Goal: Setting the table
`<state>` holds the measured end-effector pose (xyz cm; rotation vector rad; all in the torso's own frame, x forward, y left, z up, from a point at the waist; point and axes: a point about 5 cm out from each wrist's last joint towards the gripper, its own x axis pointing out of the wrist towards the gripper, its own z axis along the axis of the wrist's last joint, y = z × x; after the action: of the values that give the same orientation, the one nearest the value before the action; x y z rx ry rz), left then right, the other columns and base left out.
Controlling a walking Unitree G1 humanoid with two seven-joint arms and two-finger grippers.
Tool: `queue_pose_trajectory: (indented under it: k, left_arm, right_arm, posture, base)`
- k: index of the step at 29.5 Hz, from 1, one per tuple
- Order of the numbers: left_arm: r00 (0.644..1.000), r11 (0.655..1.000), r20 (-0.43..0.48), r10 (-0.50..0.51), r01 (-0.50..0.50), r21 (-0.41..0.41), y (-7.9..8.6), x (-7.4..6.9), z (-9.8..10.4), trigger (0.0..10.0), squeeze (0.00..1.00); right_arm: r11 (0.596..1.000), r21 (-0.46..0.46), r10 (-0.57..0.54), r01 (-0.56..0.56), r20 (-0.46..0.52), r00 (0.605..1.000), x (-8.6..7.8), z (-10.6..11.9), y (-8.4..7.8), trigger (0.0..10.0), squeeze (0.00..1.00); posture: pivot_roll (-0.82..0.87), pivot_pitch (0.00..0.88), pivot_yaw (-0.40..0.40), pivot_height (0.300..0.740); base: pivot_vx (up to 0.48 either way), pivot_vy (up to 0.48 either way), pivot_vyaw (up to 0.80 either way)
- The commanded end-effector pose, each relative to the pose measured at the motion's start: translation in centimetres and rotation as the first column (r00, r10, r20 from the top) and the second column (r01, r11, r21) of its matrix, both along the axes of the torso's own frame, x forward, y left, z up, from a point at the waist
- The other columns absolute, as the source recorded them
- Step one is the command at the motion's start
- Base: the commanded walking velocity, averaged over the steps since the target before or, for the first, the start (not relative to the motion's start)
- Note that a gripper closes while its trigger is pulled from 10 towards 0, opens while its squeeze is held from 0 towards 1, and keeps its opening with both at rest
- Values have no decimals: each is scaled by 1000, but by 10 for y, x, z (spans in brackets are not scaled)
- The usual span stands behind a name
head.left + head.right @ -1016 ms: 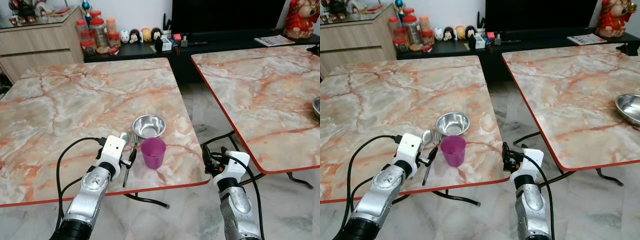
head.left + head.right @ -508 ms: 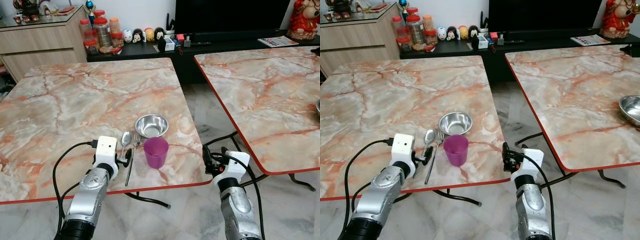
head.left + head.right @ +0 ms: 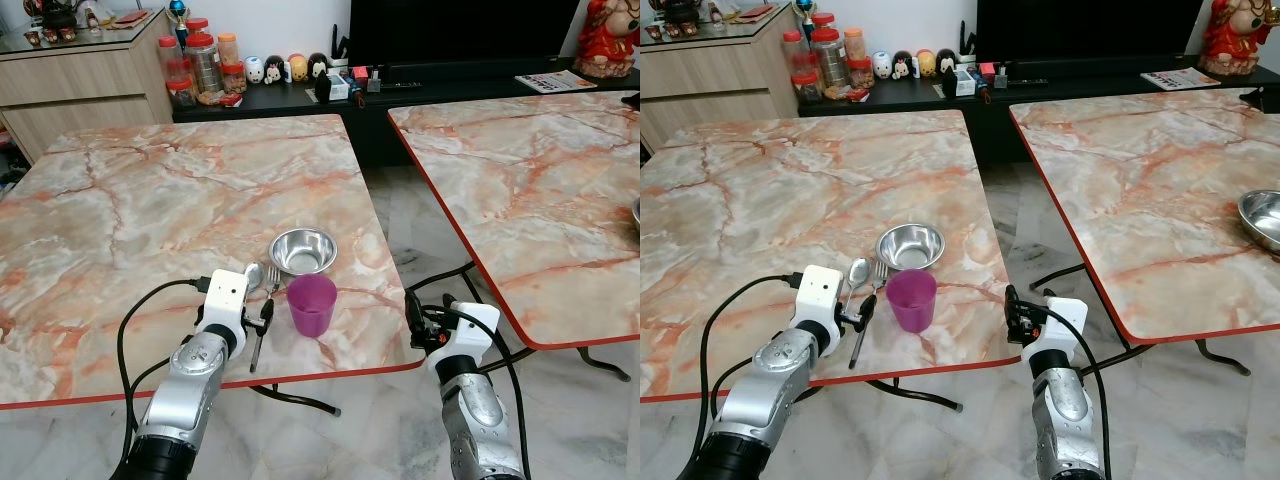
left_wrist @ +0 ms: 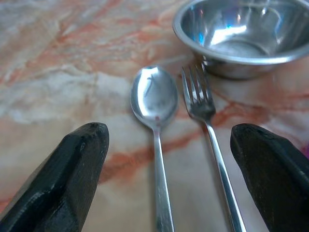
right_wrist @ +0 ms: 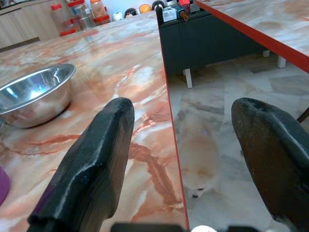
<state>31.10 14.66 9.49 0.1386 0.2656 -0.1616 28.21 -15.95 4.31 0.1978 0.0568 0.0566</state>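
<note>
Two utensils, spoon [image 4: 155, 104] and fork [image 4: 203, 104], lie lengthwise between the left gripper's [image 3: 262, 312] open fingers at lower centre of the marble tabletop [image 3: 150, 200]; the right gripper [image 5: 193, 169] hangs open beyond the edge.

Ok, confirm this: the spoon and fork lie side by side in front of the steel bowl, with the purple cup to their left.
Not quite. In the left eye view the purple cup stands to the right of the spoon and fork, not left. They do lie side by side before the steel bowl.

A steel bowl [image 3: 303, 250] sits upright at frame centre. Just below it lie a spoon [image 4: 155, 113] and fork [image 4: 205, 116], side by side, left of an upright purple cup [image 3: 311, 304].
</note>
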Motion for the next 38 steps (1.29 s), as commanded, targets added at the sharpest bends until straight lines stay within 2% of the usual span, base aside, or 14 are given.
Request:
queue_pose_trajectory:
  k: [1, 5, 8, 11, 22, 23, 26, 30, 34, 38]
  left_arm:
    - [1000, 1000, -13, 13, -13, 10, 0, 3, 0, 10000, 0]
    - [999, 1000, -34, 19, -19, -3, -2, 5, -2, 10000, 0]
    - [997, 997, -79, 26, -31, -68, -5, 6, -7, 10000, 0]
    - [992, 997, -118, 44, -52, -63, -5, 8, -13, 10000, 0]
    - [990, 991, -106, 90, -100, -90, -2, 12, -11, 10000, 0]
    - [988, 983, -109, 113, -128, -135, -1, 14, -9, 10000, 0]
    - [984, 972, -111, 140, -158, -173, 2, 15, -7, 10000, 0]
    - [981, 968, -114, 157, -176, -178, 5, 15, -7, 10000, 0]
    - [976, 971, -115, 187, -201, -127, 11, 15, -9, 10000, 0]
    - [973, 970, -118, 200, -213, -120, 12, 15, -10, 10000, 0]
  right_arm:
    - [1000, -5, 5, -4, 5, 1000, 1, 2, 1, 10000, 0]
    - [1000, -4, 4, -4, 5, 1000, 1, 3, 0, 10000, 0]
    - [1000, -4, 5, -5, 5, 1000, 2, 3, 0, 10000, 0]
    - [1000, -4, 6, -5, 4, 1000, 2, 3, 0, 10000, 0]
    - [1000, -4, 6, -6, 4, 1000, 2, 3, 0, 10000, 0]
    - [1000, -4, 6, -6, 4, 1000, 2, 3, 0, 10000, 0]
    - [1000, -4, 7, -7, 4, 1000, 2, 3, 0, 10000, 0]
    - [1000, -4, 7, -7, 4, 1000, 1, 3, -1, 10000, 0]
    - [1000, -5, 8, -8, 3, 1000, 1, 3, -1, 10000, 0]
    - [1000, -7, 8, -8, 3, 1000, 1, 3, -1, 10000, 0]
  posture:
    - [-34, 0, 14, 740]
    - [-33, 0, 12, 740]
    - [-34, 0, 11, 740]
    - [-36, 0, 10, 740]
    - [-37, 0, 9, 740]
    - [-37, 0, 9, 740]
    - [-37, 0, 8, 740]
    - [-38, 0, 7, 740]
    - [-40, 0, 6, 740]
    - [-40, 0, 4, 740]
  base:
    - [0, 0, 0]
    - [0, 0, 0]
    - [0, 0, 0]
    - [0, 0, 0]
    - [0, 0, 0]
    - [0, 0, 0]
    - [0, 0, 0]
    - [0, 0, 0]
    - [0, 0, 0]
    - [0, 0, 0]
